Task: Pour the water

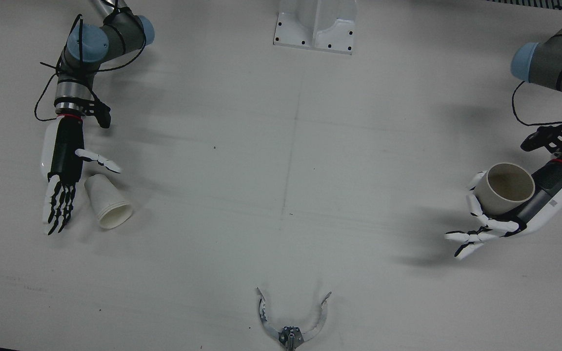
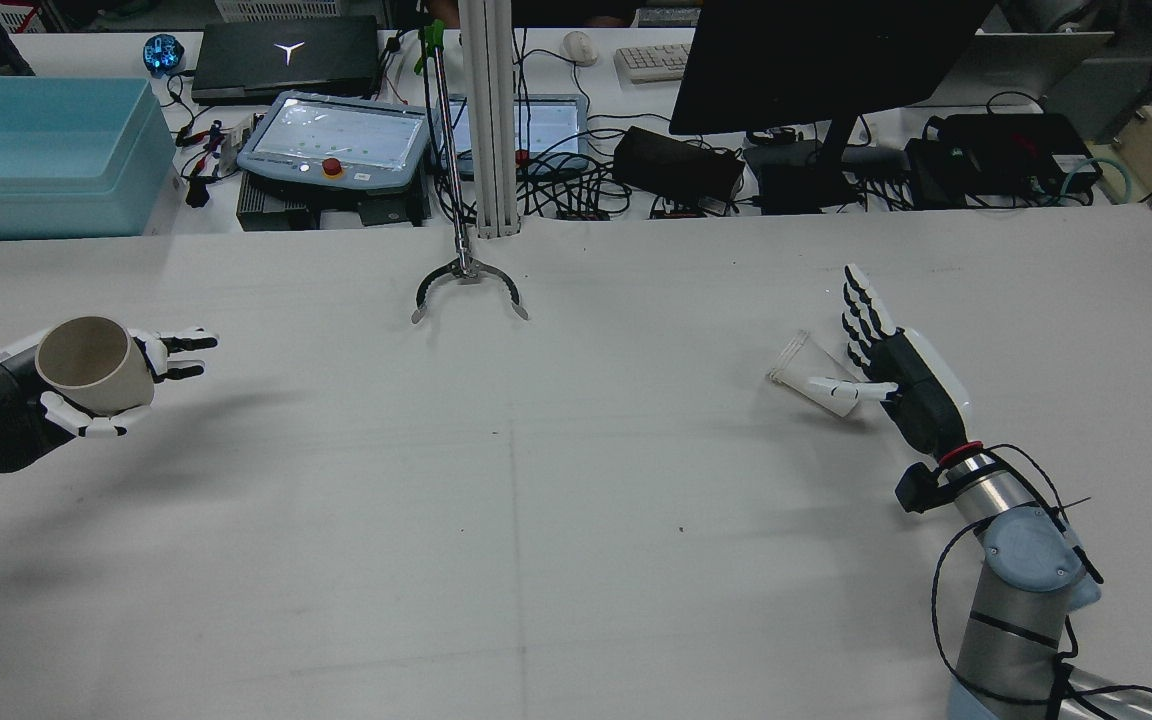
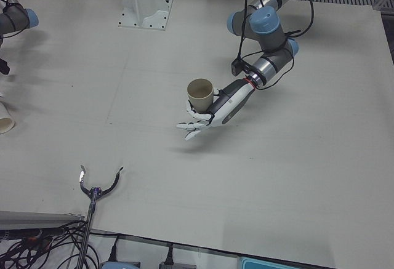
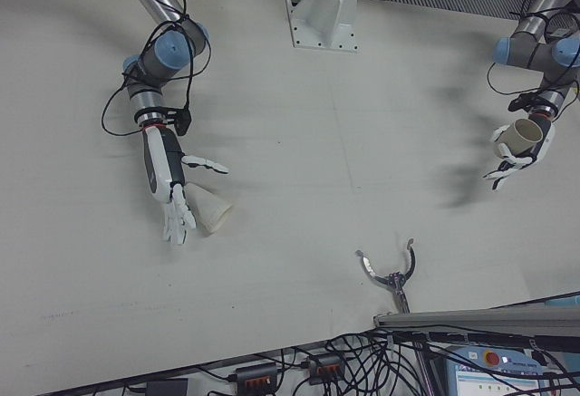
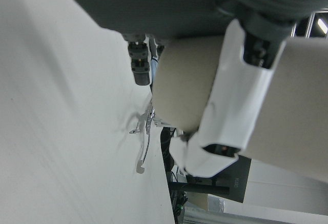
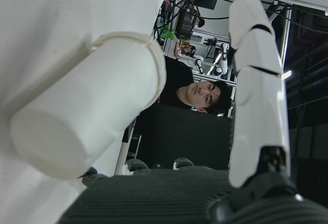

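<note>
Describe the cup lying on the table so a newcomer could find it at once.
Find the robot's right arm, then its open right hand low over the table. The white paper cup lies tipped on its side beside that hand, unlike the tan cup, which the left hand holds upright.

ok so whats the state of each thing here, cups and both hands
beige cup: held off the table in the left hand, upright, mouth up
white cup: tipped over, lying on its side on the table beside the right hand
left hand: shut on the beige cup
right hand: open, fingers apart, holding nothing
</note>
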Available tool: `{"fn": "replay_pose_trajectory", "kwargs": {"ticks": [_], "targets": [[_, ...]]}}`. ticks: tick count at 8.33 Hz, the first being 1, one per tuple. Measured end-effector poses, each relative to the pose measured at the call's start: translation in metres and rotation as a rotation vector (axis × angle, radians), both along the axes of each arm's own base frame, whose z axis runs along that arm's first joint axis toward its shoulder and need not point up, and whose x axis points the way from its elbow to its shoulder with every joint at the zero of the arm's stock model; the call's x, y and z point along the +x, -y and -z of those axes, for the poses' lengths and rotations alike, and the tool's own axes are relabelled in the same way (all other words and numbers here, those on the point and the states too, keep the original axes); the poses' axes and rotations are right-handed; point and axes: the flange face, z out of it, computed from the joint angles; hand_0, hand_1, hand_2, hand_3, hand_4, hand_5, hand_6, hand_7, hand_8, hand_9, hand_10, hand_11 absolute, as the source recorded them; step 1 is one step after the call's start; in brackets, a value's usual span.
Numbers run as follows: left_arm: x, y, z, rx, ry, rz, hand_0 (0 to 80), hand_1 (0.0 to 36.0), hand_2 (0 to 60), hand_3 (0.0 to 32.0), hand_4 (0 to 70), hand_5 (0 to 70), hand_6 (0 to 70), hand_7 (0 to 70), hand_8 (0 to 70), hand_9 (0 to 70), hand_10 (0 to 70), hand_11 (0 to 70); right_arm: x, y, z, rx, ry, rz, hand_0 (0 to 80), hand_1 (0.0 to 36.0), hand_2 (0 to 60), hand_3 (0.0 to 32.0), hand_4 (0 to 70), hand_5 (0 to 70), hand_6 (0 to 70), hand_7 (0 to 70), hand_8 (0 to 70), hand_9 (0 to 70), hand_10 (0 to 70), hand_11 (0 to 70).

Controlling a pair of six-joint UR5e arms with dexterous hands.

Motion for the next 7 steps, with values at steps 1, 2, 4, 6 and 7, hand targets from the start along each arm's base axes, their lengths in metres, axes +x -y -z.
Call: {"fn": "replay_pose_trajectory", "kwargs": {"ticks": [1,2,4,6,7], "targets": [[-0.002,0.001,-0.001,-0.001,0.001,0.004,80.0,36.0,60.0,0.0,70.0,70.0,31.2,13.7,11.6,4.7,11.9,20.4,0.013,0.004,0.026,0.026,0.029,-0.011,64.4,32.3,12.2,32.0,0.0,10.0,1.5,0.0,0.0,0.0,0.0,0.0],[-0.005,0.003,-0.008,-0.008,0.007,0.011,80.0,36.0,60.0,0.0,70.0,70.0,30.8,13.6,11.5,4.7,11.9,20.3,0.033,0.008,0.056,0.051,0.044,-0.025,63.8,32.0,12.5,32.0,0.0,10.0,1.7,0.0,0.0,0.0,0.0,0.0],[-0.016,0.008,-0.046,-0.034,0.028,0.033,80.0,36.0,60.0,0.0,70.0,70.0,32.5,15.0,12.5,5.6,12.6,21.2,0.082,0.020,0.108,0.104,0.039,-0.047,61.6,30.8,14.9,32.0,0.0,9.7,3.2,0.2,0.0,0.0,0.0,0.0],[-0.037,0.005,-0.106,-0.066,0.052,0.063,80.0,36.0,0.0,0.0,69.9,70.0,25.6,16.3,8.8,2.0,10.6,19.1,0.102,0.023,0.128,0.132,0.026,-0.046,59.8,29.6,16.2,32.0,0.0,9.5,4.1,1.0,0.0,0.0,0.0,0.0],[-0.049,-0.003,-0.135,-0.080,0.060,0.071,80.0,28.1,0.0,0.0,53.4,70.0,19.7,13.9,5.0,1.3,8.7,15.7,0.103,0.023,0.130,0.135,0.023,-0.042,59.8,29.6,16.7,32.0,0.0,9.6,4.6,2.0,0.0,0.0,0.0,0.0]]}}
